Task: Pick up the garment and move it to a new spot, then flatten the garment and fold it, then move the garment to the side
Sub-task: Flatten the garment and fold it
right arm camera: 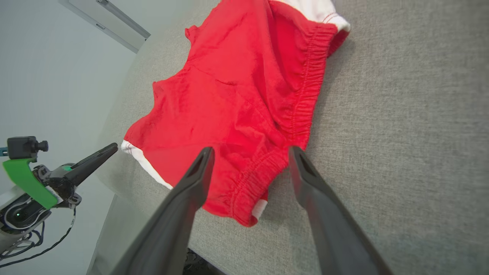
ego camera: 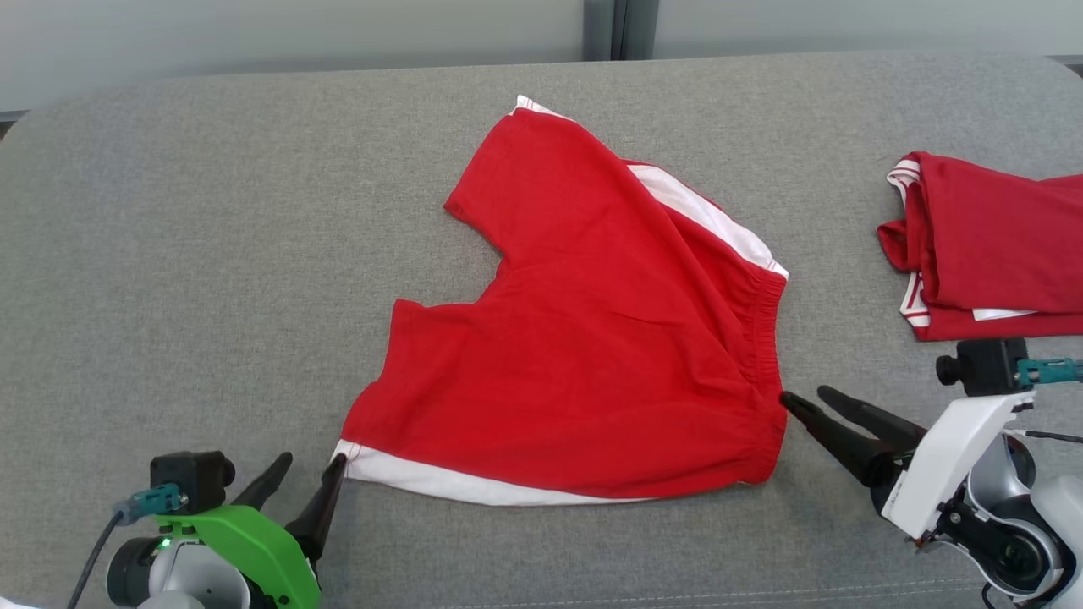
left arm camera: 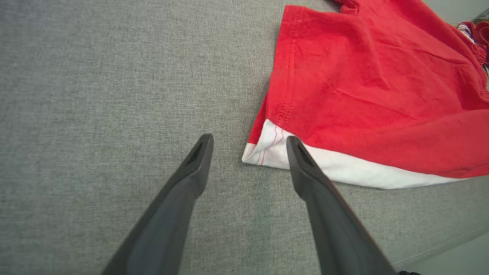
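Roughly at the middle of the grey table (ego camera: pixel 211 211), spread out with the waistband toward the right: red shorts (ego camera: pixel 584 355), white stripes along the edges. Left gripper (ego camera: pixel 311 461) at the near-left white hem corner, jaws released, one fingertip right at the cloth, grasping nothing. Right gripper (ego camera: pixel 805 394) at the near waistband corner, jaws spread too, empty. Off to the right, well apart from the shorts: folded red garment (ego camera: pixel 990 245), just beyond the right wrist.
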Controlling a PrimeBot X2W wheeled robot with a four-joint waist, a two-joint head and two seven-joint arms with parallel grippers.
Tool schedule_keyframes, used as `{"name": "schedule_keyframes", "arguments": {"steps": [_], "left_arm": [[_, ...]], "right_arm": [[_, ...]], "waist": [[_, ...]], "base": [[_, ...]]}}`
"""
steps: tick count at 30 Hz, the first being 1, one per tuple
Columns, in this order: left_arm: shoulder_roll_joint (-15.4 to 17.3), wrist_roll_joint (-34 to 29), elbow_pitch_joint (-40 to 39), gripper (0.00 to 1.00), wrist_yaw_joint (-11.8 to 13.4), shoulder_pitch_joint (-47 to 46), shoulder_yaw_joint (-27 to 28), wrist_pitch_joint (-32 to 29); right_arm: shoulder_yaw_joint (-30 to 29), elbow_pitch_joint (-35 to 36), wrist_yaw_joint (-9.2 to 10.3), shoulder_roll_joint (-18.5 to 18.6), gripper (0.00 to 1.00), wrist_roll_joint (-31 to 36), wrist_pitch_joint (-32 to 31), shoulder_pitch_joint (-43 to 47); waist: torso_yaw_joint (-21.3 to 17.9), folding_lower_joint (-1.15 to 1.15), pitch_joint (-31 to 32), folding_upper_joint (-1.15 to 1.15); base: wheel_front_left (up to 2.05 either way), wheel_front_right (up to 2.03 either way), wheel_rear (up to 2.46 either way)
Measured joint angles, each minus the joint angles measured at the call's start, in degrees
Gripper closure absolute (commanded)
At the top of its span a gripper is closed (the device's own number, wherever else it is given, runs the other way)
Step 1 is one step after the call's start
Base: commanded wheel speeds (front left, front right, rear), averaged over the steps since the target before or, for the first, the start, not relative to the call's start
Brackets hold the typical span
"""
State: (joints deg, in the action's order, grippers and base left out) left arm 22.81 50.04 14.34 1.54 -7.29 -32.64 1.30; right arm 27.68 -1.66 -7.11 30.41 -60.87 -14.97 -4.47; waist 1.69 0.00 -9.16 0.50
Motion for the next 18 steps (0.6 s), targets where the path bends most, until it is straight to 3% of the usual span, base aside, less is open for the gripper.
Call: {"name": "schedule_keyframes", "arguments": {"steps": [8, 18], "left_arm": [[0.75, -2.07, -3.12, 0.00, 1.02, -0.12, 2.40, 4.12], [1.38, -5.60, -7.16, 0.00, 1.31, -0.10, 2.70, 9.38]], "right_arm": [[-3.68, 1.77, 0.08, 0.15, 0.00, 0.13, 5.37, 1.03], [-6.10, 4.87, 0.14, 0.58, 0.00, 7.09, 14.15, 3.94]], "waist": [[0.04, 0.00, 0.05, 0.00], [-0.13, 0.00, -0.03, 0.00]], "base": [[0.00, 0.00, 0.00], [0.00, 0.00, 0.00]]}}
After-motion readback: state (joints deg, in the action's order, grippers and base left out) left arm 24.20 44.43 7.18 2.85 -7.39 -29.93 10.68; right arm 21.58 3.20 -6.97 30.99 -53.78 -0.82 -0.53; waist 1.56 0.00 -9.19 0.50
